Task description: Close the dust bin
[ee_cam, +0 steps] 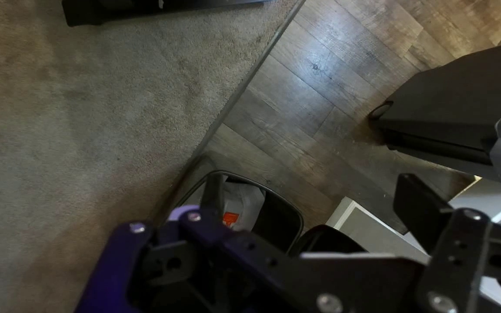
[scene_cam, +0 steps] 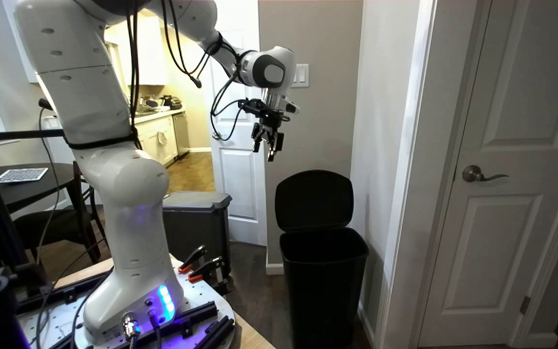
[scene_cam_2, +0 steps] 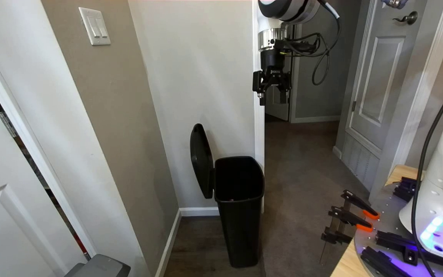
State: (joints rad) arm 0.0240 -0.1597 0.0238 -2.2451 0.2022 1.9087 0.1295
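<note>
The dust bin [scene_cam: 325, 295] is tall and black and stands upright on the floor by the wall. It also shows in an exterior view [scene_cam_2: 240, 231]. Its black lid [scene_cam: 314, 201] stands up, hinged open, in both exterior views [scene_cam_2: 201, 161]. In the wrist view the open bin [ee_cam: 280, 221] holds something pale with a red patch; part of it is hidden by a finger. The raised lid [ee_cam: 326, 240] shows beside its rim. My gripper [scene_cam: 265, 151] is above the bin and lid, apart from both, pointing down [scene_cam_2: 272, 99]. Its fingers are wide apart and empty in the wrist view [ee_cam: 309, 193].
A grey lidded bin [scene_cam: 196, 232] stands near the robot's base and the white door [scene_cam: 238, 184]; it shows in the wrist view [ee_cam: 450, 100]. Walls [scene_cam_2: 129, 127] meet in a corner behind the dust bin. Clamps with orange tips [scene_cam_2: 350, 215] stick out from the robot's table edge.
</note>
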